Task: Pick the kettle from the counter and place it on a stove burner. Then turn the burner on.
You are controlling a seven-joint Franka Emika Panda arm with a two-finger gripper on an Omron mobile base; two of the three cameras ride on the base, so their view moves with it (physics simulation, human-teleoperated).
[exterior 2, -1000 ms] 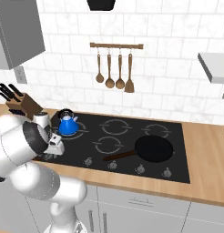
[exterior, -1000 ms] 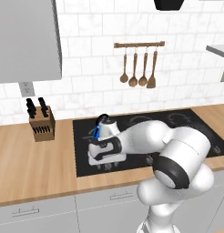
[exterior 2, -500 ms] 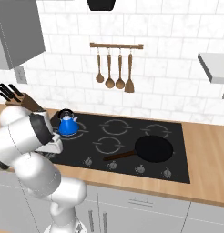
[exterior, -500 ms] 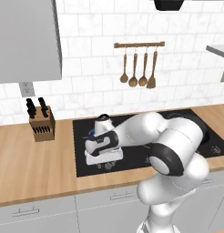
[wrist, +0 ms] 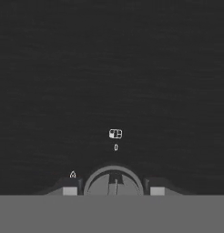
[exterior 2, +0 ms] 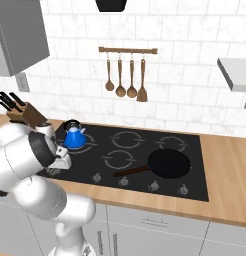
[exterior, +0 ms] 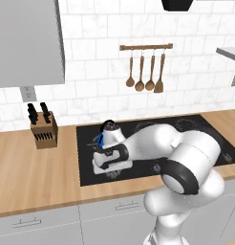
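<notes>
in the left base view we see the kettle sitting on the back left part of the black cooktop, mostly hidden behind our arm, whose hand is bent down low over the front left of the glass; the knife block stands on the counter to the left, apart from the cooktop

in the right base view the kettle stands upright on the back left burner, just beyond our hand, which hangs over the front left edge near the knobs; a black pan lies on the front right of the glass and wooden spoons hang on the wall rail

in the hand view our gripper points straight at the dark glass with a round knob between the two finger tips, which stand spread on either side of it; we cannot tell whether they touch the knob, so we cannot tell if it is grasped
</notes>
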